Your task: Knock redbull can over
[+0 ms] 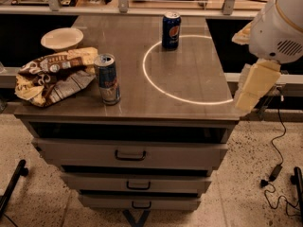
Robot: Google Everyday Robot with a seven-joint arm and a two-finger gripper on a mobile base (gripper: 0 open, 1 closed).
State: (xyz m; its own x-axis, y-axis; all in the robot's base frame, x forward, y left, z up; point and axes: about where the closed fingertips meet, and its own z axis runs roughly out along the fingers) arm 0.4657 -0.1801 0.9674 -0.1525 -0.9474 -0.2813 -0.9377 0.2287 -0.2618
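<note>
The redbull can (pixel 107 79) stands upright near the front left of the cabinet top (pixel 189 86), slim, blue and silver with a silver top. It touches the edge of a crumpled snack bag (pixel 52 74). My gripper (pixel 255 86), cream-coloured under the white arm (pixel 279 27), hangs at the right edge of the cabinet, well above the top. It is far to the right of the redbull can and touches nothing.
A dark-blue Pepsi can (pixel 171 30) stands upright at the back, on a bright ring of light (pixel 156 82). A white bowl (pixel 61 38) sits at the back left. Drawers (pixel 130 154) face me below. A cable (pixel 277 169) lies on the floor to the right.
</note>
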